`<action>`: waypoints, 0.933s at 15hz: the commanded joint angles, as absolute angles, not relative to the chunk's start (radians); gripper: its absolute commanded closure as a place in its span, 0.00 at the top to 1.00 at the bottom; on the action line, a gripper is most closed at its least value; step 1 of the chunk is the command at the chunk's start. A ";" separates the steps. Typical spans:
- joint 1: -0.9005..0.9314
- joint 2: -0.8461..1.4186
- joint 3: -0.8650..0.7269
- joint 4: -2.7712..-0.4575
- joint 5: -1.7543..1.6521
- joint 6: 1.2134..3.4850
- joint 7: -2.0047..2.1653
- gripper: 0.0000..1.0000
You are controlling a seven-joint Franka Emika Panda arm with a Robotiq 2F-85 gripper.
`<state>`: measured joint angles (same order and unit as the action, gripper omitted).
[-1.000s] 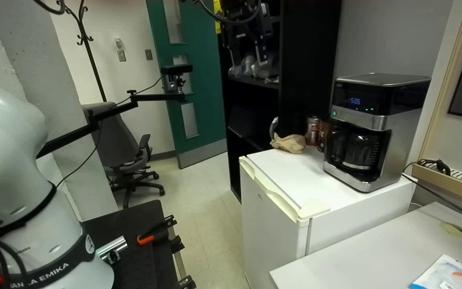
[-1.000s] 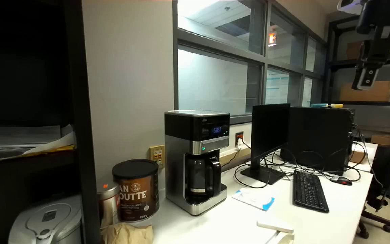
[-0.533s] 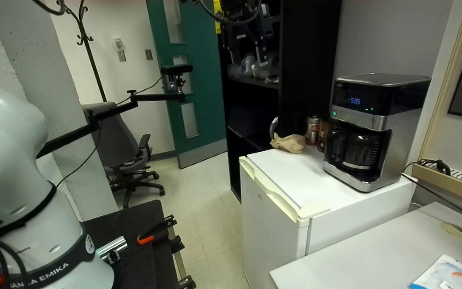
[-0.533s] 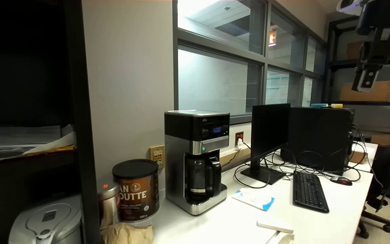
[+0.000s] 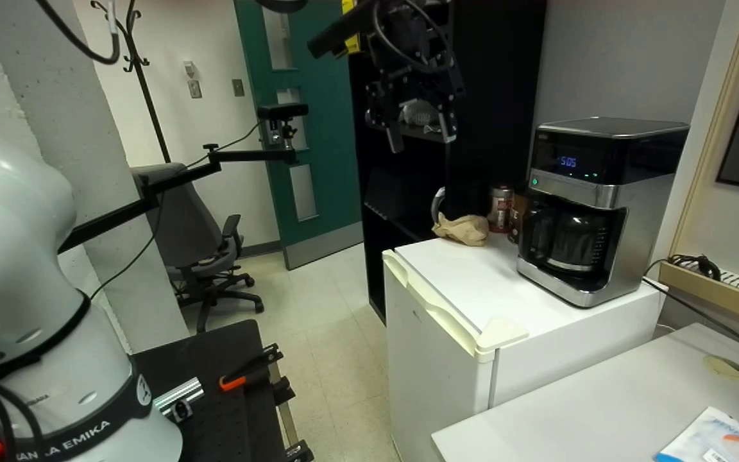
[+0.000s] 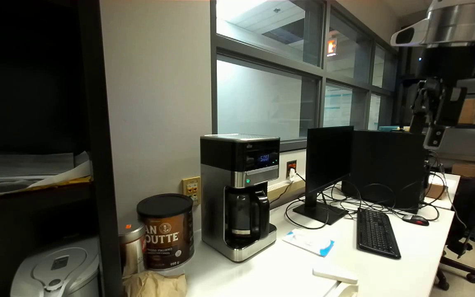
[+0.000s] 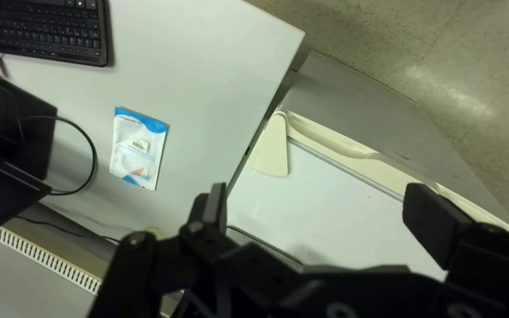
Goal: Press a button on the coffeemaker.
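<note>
The coffeemaker (image 5: 648, 231) is a boxy black and silver machine, upright on the white fridge. It also shows in an exterior view (image 6: 216, 202). Its display reads 5:05. A green-lit button (image 5: 535, 181) sits on the silver band below the display; it also shows in an exterior view (image 6: 248, 180). The dark carafe (image 5: 576, 244) is inside. My gripper (image 5: 422, 133) is open and empty, in the air apart from the coffeemaker, fingers down. In the wrist view the gripper (image 7: 318, 198) spreads over the fridge top; a grey rimmed edge, seemingly the coffeemaker (image 7: 248, 240), is mostly hidden behind it.
The white fridge (image 5: 446, 385) adjoins a white desk (image 5: 575, 410) with a packet (image 7: 137, 150), keyboard (image 7: 42, 31) and monitor (image 6: 330, 161). A coffee can (image 6: 167, 235), a metal tin (image 6: 132, 247) and a paper bag (image 6: 155, 284) stand near the tall black cabinet (image 5: 494, 96).
My gripper has come down and turned. It has shifted right in an exterior view and left in an exterior view, with more of the arm showing. The coffeemaker has not moved.
</note>
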<state>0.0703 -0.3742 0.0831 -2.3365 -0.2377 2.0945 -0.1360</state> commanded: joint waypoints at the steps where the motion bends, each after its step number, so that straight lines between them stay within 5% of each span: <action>1: 0.067 -0.331 0.081 -2.386 -0.355 2.226 -0.215 0.74; 11: -0.008 -0.133 0.080 -2.400 -0.763 2.710 -0.134 0.00; 14: -0.046 -0.062 0.086 -2.349 -0.914 2.836 -0.014 0.00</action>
<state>-0.0141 -0.1390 0.0804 -2.4139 -0.7906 2.7387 -0.1158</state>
